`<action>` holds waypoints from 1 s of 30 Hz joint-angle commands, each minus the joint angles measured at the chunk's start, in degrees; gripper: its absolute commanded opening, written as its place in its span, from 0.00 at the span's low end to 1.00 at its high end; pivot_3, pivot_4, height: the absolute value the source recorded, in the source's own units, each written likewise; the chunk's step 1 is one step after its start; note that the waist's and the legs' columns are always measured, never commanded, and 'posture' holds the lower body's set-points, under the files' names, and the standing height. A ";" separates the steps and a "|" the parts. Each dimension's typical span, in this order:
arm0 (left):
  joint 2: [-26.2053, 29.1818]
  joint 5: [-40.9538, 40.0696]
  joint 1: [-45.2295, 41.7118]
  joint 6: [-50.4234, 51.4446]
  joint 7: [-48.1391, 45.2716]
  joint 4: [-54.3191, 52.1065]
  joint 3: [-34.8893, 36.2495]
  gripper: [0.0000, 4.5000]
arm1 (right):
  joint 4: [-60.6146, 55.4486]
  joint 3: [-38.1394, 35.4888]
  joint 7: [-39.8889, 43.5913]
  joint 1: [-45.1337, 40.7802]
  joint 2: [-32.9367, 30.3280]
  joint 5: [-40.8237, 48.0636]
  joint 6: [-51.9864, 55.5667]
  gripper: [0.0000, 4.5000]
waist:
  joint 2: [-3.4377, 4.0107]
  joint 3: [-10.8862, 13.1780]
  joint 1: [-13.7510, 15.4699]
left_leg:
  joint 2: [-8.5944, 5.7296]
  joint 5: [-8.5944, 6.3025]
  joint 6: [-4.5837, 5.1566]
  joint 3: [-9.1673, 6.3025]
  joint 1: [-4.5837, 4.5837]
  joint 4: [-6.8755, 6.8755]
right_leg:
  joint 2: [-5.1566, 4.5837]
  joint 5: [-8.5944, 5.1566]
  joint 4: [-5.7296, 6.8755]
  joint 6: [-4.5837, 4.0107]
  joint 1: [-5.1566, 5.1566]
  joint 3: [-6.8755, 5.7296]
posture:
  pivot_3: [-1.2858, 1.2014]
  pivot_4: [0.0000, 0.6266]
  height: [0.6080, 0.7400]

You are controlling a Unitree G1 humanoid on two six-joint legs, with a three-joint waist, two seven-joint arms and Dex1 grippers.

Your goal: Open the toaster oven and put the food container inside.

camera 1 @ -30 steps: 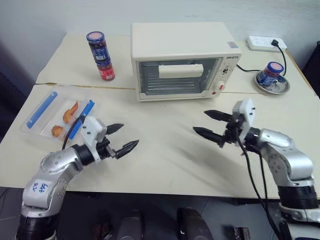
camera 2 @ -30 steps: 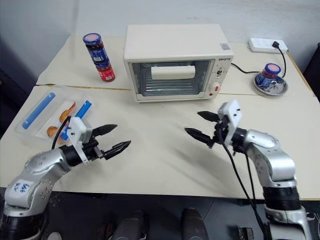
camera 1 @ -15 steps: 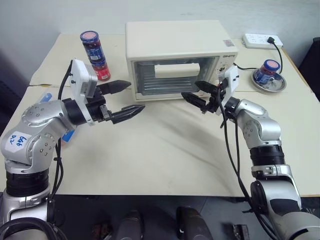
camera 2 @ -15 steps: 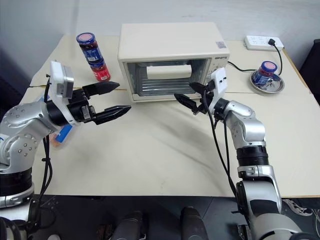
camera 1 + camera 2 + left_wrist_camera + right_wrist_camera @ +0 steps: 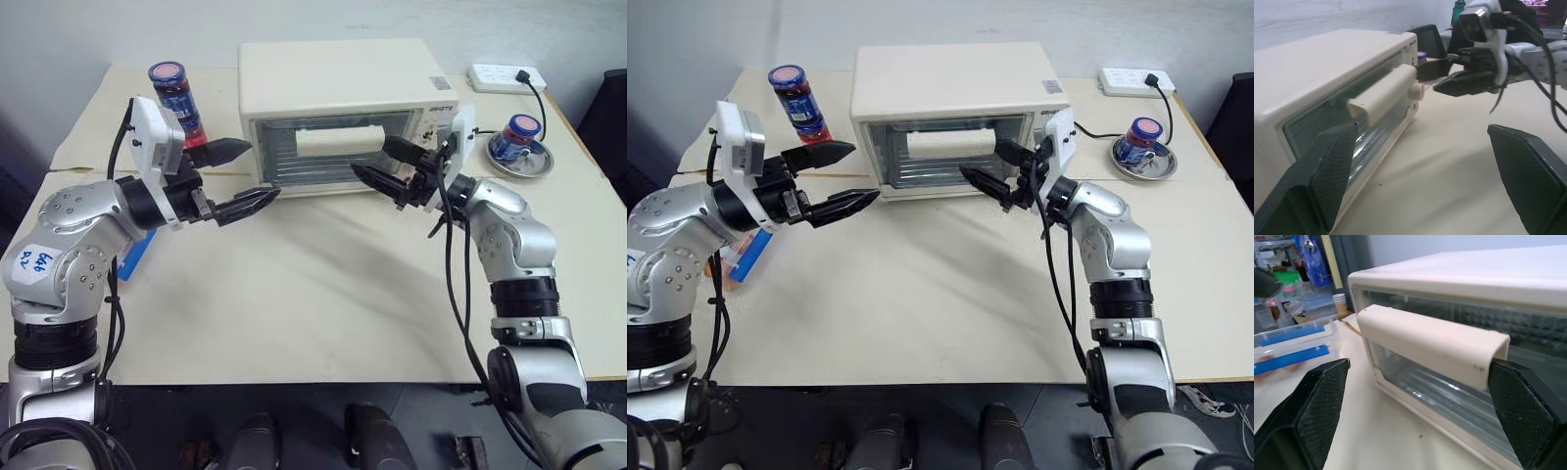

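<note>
Ahead of both sets of jaws stood the cream-white boxy toaster oven [image 5: 348, 113], its glass door shut. Right gripper [image 5: 386, 166] hung jaws spread wide and empty, just before the bar-shaped cream door handle [image 5: 1430, 343], probably lined up to pull it down. Left gripper [image 5: 238, 178] was equally wide and empty, off the oven's left corner. Shallow clear plastic food container with blue clips [image 5: 1290, 343] lay on the beige worktop [image 5: 323, 294], behind the left jaws, untouched.
</note>
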 commanded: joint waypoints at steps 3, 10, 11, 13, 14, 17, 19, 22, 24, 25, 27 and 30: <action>0.32 3.02 -4.04 -3.17 0.11 4.63 0.15 0.96 | -8.62 0.65 1.41 3.34 0.38 2.69 1.61 1.00 | 0.00 0.00 -0.26 | 0.01 0.00 0.00 0.03 0.00 -0.02 | 0.01 0.00 0.00 0.00 -0.03 0.00 | 0.52 0.24 1.00; 0.91 10.50 -12.24 -9.35 -1.20 15.69 -3.50 0.53 | -14.60 1.69 0.63 10.02 0.90 2.59 2.38 1.00 | 0.00 0.00 -0.33 | 0.01 0.00 -0.01 0.11 0.02 -0.04 | 0.01 0.00 0.02 0.00 -0.08 -0.10 | 0.52 0.24 1.00; 1.36 13.80 -12.96 -12.61 -1.69 17.95 -5.43 0.47 | -15.26 1.84 0.61 10.79 1.00 2.61 2.46 1.00 | 0.01 0.00 -0.33 | 0.01 0.00 -0.01 0.13 0.03 -0.04 | 0.02 0.00 0.02 0.00 -0.07 -0.10 | 0.52 0.24 1.00; 0.94 17.33 -14.69 -16.35 -2.71 22.34 -7.76 0.34 | -16.37 2.12 0.53 12.06 1.25 2.66 2.65 1.00 | 0.01 0.00 -0.36 | 0.01 0.00 -0.01 0.22 0.08 -0.05 | 0.02 0.00 0.03 0.00 -0.08 -0.12 | 0.52 0.24 1.00; 0.40 18.29 -15.53 -17.50 -3.26 24.15 -8.59 0.28 | -16.83 2.26 0.44 12.56 1.38 2.67 2.78 1.00 | 0.01 0.00 -0.36 | 0.01 0.00 -0.01 0.28 0.08 -0.05 | 0.02 0.00 0.02 0.00 -0.08 -0.12 | 0.52 0.24 1.00; -1.06 20.32 -16.75 -20.61 -5.59 27.63 -10.69 0.07 | -17.70 2.46 -0.05 13.48 1.81 2.58 3.01 1.00 | 0.00 0.00 -0.38 | 0.02 0.00 -0.01 0.59 0.06 -0.05 | 0.02 0.00 0.04 0.00 -0.13 -0.15 | 0.52 0.24 1.00; -2.12 21.11 -17.14 -21.65 -6.70 29.06 -11.45 0.00 | -18.23 2.45 -0.51 13.98 2.02 2.55 3.07 1.00 | 0.01 0.00 -0.39 | 0.03 0.00 -0.01 0.67 0.05 -0.05 | 0.02 0.00 0.04 0.00 -0.14 -0.15 | 0.52 0.24 1.00; -3.90 21.96 -17.20 -22.32 -8.02 29.83 -12.51 0.00 | -19.32 2.05 -1.69 14.99 2.14 2.66 3.30 1.00 | 0.00 0.00 -0.39 | 0.06 0.00 -0.01 0.76 0.05 -0.05 | 0.02 0.00 0.04 0.00 -0.16 -0.19 | 0.52 0.24 1.00; -4.75 22.19 -16.83 -22.50 -8.66 29.68 -12.77 0.00 | -19.79 1.60 -2.62 15.82 1.84 2.31 3.33 1.00 | 0.00 0.00 -0.40 | 0.07 0.00 -0.01 0.76 0.05 -0.05 | 0.02 0.00 0.05 0.00 -0.16 -0.20 | 0.52 0.24 1.00; -5.01 22.29 -16.51 -22.46 -8.92 29.49 -12.88 0.00 | -19.88 1.17 -3.25 16.37 1.50 2.00 3.36 1.00 | 0.00 0.00 -0.39 | 0.07 0.00 -0.01 0.76 0.05 -0.05 | 0.01 0.00 0.05 0.00 -0.16 -0.20 | 0.52 0.24 1.00; -5.51 22.73 -15.64 -22.63 -9.47 29.03 -13.16 0.00 | -20.12 -0.22 -4.40 17.84 0.20 1.46 3.50 1.00 | 0.00 0.00 -0.18 | 0.07 0.00 -0.01 0.76 0.05 -0.04 | 0.00 0.00 0.06 0.00 -0.15 -0.21 | 0.52 0.24 1.00; -5.39 23.55 -12.86 -23.06 -11.31 27.20 -14.60 0.00 | -22.01 -3.93 -4.87 22.14 -3.73 1.80 4.37 1.00 | 0.00 0.00 0.09 | 0.02 0.00 -0.01 0.76 0.04 -0.02 | -0.04 0.00 0.08 0.00 -0.15 -0.21 | 0.52 0.24 1.00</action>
